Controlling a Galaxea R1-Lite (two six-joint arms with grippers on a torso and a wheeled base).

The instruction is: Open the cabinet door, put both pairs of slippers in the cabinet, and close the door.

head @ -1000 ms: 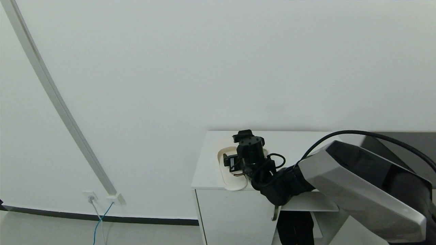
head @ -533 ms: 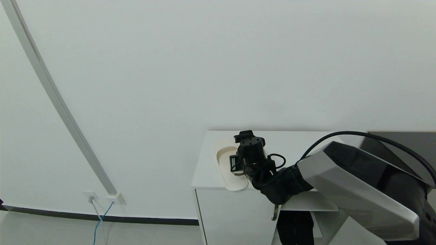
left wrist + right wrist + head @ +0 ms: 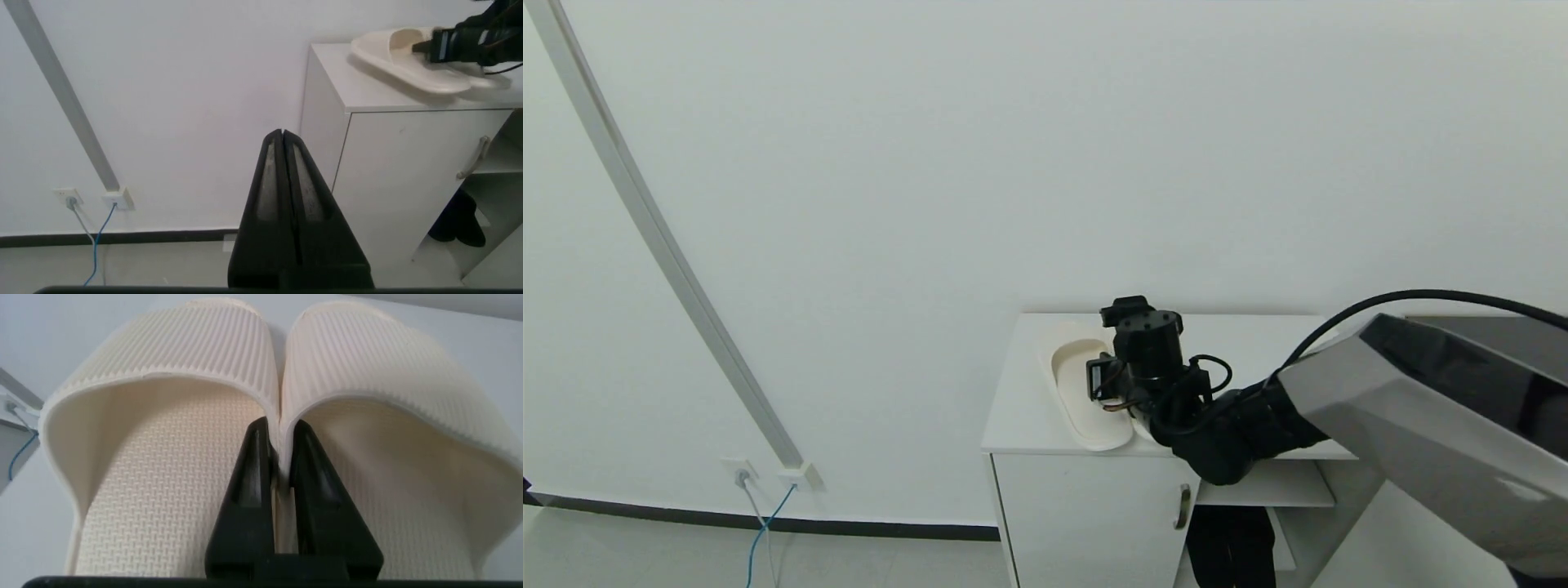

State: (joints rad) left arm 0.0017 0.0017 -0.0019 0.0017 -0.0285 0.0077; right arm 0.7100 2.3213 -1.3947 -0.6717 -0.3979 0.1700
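A pair of cream slippers [image 3: 1078, 390] lies on top of the white cabinet [image 3: 1029, 408], toes toward the wall, heels just short of the front edge. My right gripper [image 3: 280, 433] is shut on the two touching inner walls of the cream slippers [image 3: 163, 457], pinching them together; the right gripper [image 3: 1104, 382] stands over them in the head view. My left gripper [image 3: 283, 143] is shut on nothing, in front of the cabinet [image 3: 392, 163] and a little higher than its top, apart from it. The left door, with its handle [image 3: 1183, 505], is closed. A dark pair [image 3: 1232, 541] sits in the open right compartment.
A shelf [image 3: 1262, 488] crosses the open right side of the cabinet. The white wall stands right behind it. A slanted cable duct [image 3: 654, 229] runs down to a wall socket [image 3: 739, 472] with cords, left of the cabinet. Bare floor lies to the left.
My right gripper has closed on the cream slippers and moved up a little. The door handle now shows.
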